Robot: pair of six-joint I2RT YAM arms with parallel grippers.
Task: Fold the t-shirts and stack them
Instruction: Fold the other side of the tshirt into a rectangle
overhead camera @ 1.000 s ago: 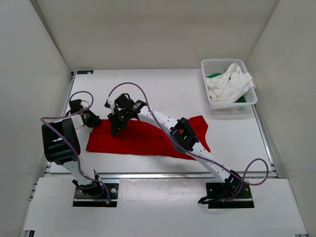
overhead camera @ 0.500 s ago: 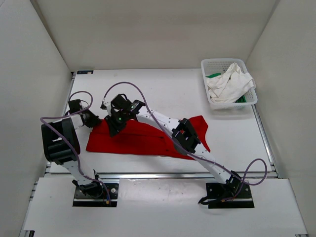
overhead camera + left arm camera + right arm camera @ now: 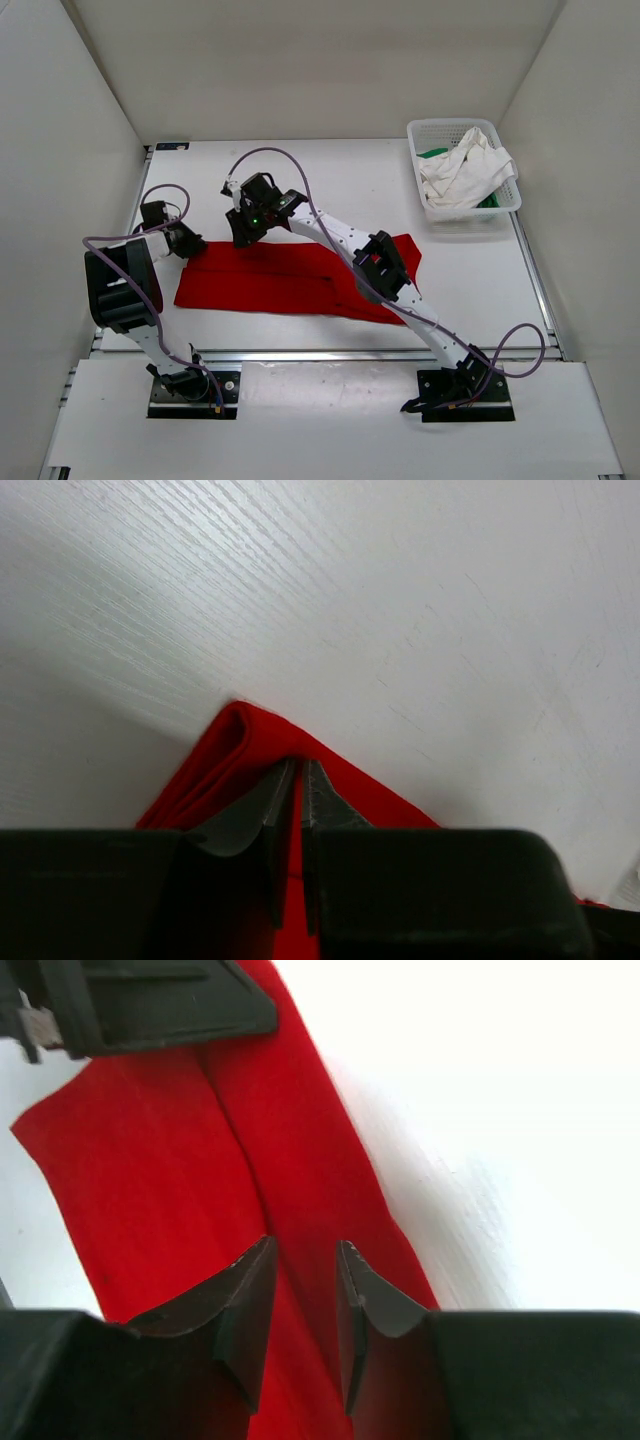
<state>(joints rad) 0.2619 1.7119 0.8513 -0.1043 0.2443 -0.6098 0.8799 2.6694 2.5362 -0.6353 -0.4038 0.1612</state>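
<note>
Currently, the red t-shirt (image 3: 280, 285) is lying flat on the white table (image 3: 350, 180) as a long folded band, stretching from left of centre toward the right. The left gripper (image 3: 190, 243) is clamping the band's far-left corner, its fingers (image 3: 318, 795) pressing close together with red cloth pinched between them. The right gripper (image 3: 242, 233) is hanging just above the band's far edge, near the left one, its jaws standing apart with nothing between them; only the shirt's fold is showing below the gap. The off-white t-shirt (image 3: 462, 175) is sitting crumpled in the white mesh basket (image 3: 440, 127) at the table's far right corner, well apart from the red one, and the green t-shirt (image 3: 432, 154) is peeking out beneath it.
</note>
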